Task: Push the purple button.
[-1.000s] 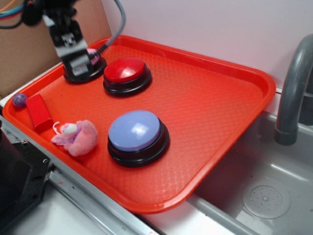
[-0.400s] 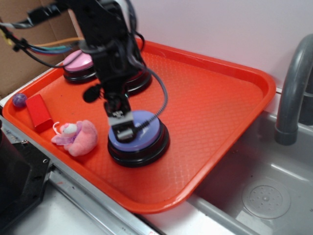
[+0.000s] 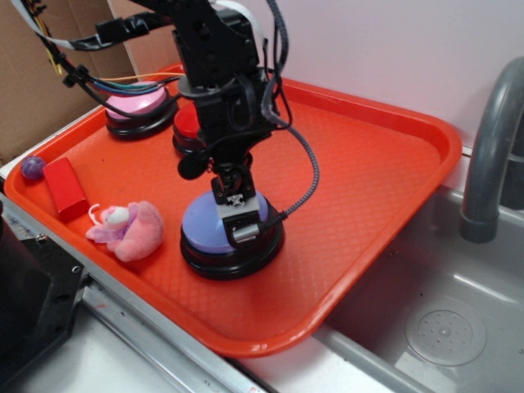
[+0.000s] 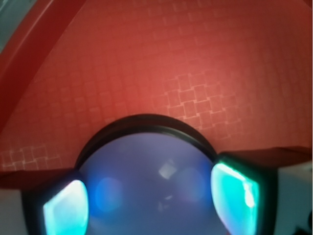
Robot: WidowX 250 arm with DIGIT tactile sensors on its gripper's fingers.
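Red tray (image 3: 393, 155) by sink: purple button (image 3: 205, 225) at 7 o'clock, gripper (image 3: 241, 219) on its dome, fingers (image 4: 66, 213) spread. Risk: off-centre contact at 3 o'clock could slide off without triggering.

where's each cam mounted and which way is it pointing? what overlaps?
Exterior: off the robot, high at the tray's near side, looking down across it toward the wall; shows the arm and gripper over the purple button.
Wrist: on the gripper, looking down past two spread fingers onto the purple button filling the lower frame.
Shared: purple button, gripper and red tray.
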